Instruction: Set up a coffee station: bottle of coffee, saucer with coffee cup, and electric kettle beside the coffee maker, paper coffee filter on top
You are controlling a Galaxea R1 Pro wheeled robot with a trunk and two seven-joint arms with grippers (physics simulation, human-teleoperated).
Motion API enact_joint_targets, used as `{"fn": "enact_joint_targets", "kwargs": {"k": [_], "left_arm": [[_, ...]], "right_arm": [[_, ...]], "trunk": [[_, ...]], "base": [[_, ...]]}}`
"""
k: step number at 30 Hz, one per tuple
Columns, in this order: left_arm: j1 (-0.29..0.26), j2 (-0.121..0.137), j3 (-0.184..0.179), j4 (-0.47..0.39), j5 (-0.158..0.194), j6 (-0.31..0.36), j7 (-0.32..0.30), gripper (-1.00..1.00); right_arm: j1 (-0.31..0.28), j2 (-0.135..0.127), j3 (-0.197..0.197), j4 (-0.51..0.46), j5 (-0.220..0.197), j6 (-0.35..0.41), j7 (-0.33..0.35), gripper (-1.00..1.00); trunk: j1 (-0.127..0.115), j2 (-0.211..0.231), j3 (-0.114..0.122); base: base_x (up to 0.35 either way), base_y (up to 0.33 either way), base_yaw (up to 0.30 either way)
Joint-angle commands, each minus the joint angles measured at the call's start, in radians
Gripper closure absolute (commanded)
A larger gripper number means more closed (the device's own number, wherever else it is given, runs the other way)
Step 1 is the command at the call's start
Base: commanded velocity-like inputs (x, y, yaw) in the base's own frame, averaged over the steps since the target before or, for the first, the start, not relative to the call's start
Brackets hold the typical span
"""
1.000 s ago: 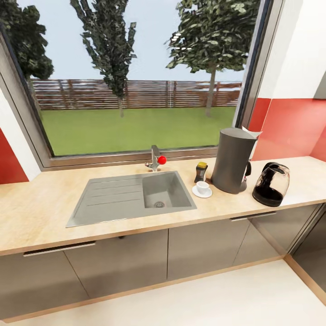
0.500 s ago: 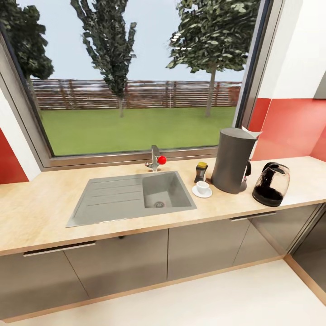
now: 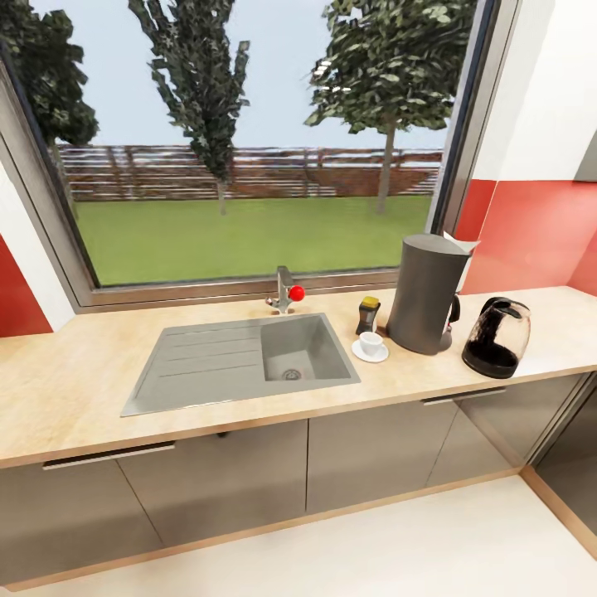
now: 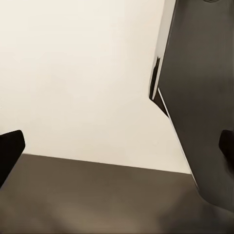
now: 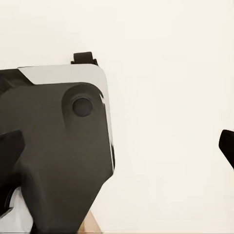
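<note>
On the wooden countertop (image 3: 75,381) to the right of the sink stands the tall grey coffee maker (image 3: 424,294), with a white paper filter (image 3: 461,243) at its top edge. Left of it, a white cup (image 3: 371,341) sits on a white saucer (image 3: 370,353). Just behind them is the dark coffee bottle (image 3: 368,315) with a yellow lid. The black electric kettle (image 3: 496,337) stands to the coffee maker's right. My left gripper (image 4: 117,151) is open over pale floor. My right gripper (image 5: 119,146) is open too, with nothing between its fingers.
A grey sink (image 3: 240,358) with a red-knobbed faucet (image 3: 286,291) sits mid-counter under a large window. Grey cabinet doors (image 3: 224,481) run below the counter. A red wall panel (image 3: 531,236) backs the right end. Dark parts of my own body (image 5: 58,156) show in the right wrist view.
</note>
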Motion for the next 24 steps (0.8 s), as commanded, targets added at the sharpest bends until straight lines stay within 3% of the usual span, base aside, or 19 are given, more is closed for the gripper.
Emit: {"fn": "enact_joint_targets", "kwargs": {"k": [1, 7, 11, 15, 24], "left_arm": [[0.000, 0.001, -0.009, -0.004, 0.005, 0.010, 0.006, -1.00], [0.000, 0.006, -0.011, -0.004, 0.000, 0.014, 0.006, -1.00], [0.000, 0.009, -0.011, -0.003, 0.000, 0.015, 0.006, -1.00], [0.000, 0.009, -0.012, -0.003, -0.001, 0.014, 0.006, -1.00], [0.000, 0.003, -0.009, -0.002, -0.001, 0.014, 0.006, -1.00]], "right_arm": [[-0.001, 0.001, -0.008, -0.002, 0.010, 0.010, -0.001, -1.00], [-0.001, 0.000, -0.008, -0.002, 0.011, -0.061, -0.001, -1.00], [-0.001, -0.001, -0.008, -0.002, 0.012, -0.254, -0.001, -1.00], [-0.001, 0.000, -0.008, -0.002, 0.011, -0.389, -0.001, -1.00], [-0.001, 0.000, -0.008, -0.002, 0.012, -0.425, 0.000, -1.00]], "trunk": [[0.000, -0.002, -0.002], [0.000, -0.002, -0.002], [0.000, -0.002, -0.002], [0.000, -0.002, -0.002], [0.000, -0.002, -0.002]], "base": [[0.000, 0.000, 0.000], [0.000, 0.000, 0.000], [0.000, 0.000, 0.000], [0.000, 0.000, 0.000], [0.000, 0.000, 0.000]]}}
